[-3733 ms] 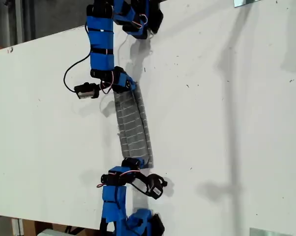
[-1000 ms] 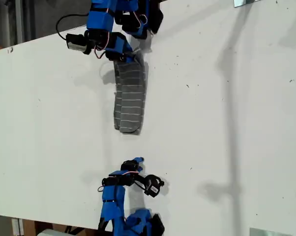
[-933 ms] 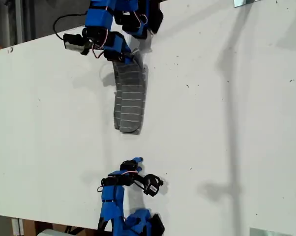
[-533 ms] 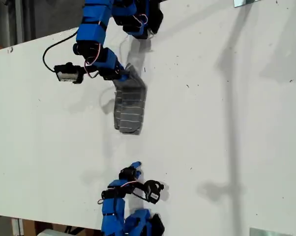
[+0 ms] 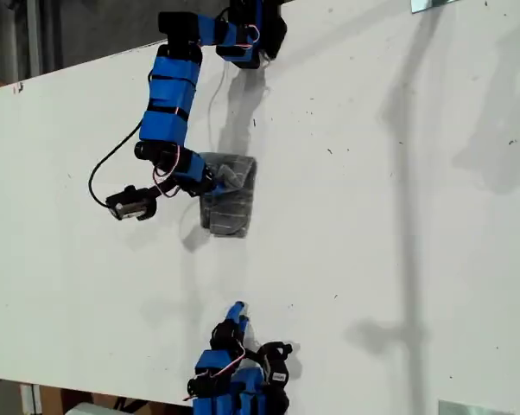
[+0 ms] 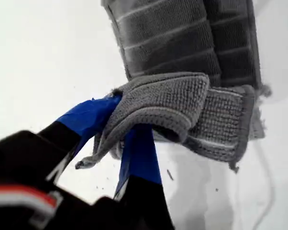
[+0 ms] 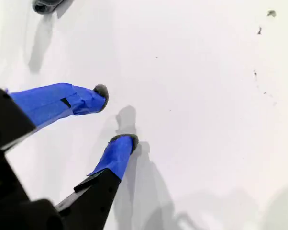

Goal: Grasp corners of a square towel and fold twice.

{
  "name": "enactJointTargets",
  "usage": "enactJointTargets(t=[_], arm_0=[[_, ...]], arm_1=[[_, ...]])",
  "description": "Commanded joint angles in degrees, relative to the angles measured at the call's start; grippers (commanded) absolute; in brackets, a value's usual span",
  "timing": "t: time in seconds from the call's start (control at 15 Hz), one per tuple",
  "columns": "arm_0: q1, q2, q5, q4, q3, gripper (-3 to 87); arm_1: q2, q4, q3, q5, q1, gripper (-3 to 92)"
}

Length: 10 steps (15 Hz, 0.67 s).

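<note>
The towel (image 5: 229, 194) is a dark-grey striped cloth lying folded on the white table (image 5: 398, 225), left of centre in the exterior view. My first gripper (image 5: 210, 182) reaches from the top of the exterior view and is shut on one end of the towel. In the first wrist view the towel's (image 6: 182, 57) thick folded edge is pinched between the blue fingers (image 6: 139, 153), with a corner (image 6: 89, 160) hanging over them. My second gripper (image 5: 237, 313) is at the bottom of the exterior view, apart from the cloth. Over bare table, my second gripper (image 7: 116, 115) is open and holds nothing.
A black cable (image 5: 104, 169) loops from the first arm beside its wrist camera (image 5: 132, 204). Metal brackets (image 5: 433, 4) sit at the exterior view's top right and bottom right corners. Small dark specks dot the table.
My first gripper carried the towel's far end down the exterior view over the rest, so the cloth now lies shorter. My second gripper let go of the towel earlier and drew back toward the bottom.
</note>
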Motion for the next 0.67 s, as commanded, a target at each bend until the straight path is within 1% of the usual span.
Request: enactJointTargets(t=[0.0,0.13,0.27,0.33,0.4,0.47,0.6], arm_0=[[-1.32,12.66,-0.97,3.96,3.69,14.3],[-1.58,21.88,-1.32,7.82,6.59,14.3],[-1.67,24.96,-1.32,9.23,7.47,14.3],[-1.76,25.31,-1.23,9.40,7.65,14.3],[-1.85,25.58,-0.88,9.40,7.65,14.3],[-1.93,25.75,-0.62,9.40,7.73,14.3],[-2.02,26.02,-0.53,9.49,7.91,14.3]], arm_1=[[0.09,-7.82,-3.25,-6.59,-1.23,-0.1],[-0.62,-13.10,-3.08,-10.46,-2.02,-0.1],[-1.23,-16.52,-3.08,-12.13,-2.11,-0.1],[-2.20,-17.67,-2.81,-12.13,-1.67,1.9],[-3.25,-18.63,-2.72,-12.30,-1.41,27.9],[-3.43,-19.51,-2.72,-12.22,-0.88,41.0],[3.52,-18.28,-0.62,-10.72,2.46,41.8]])
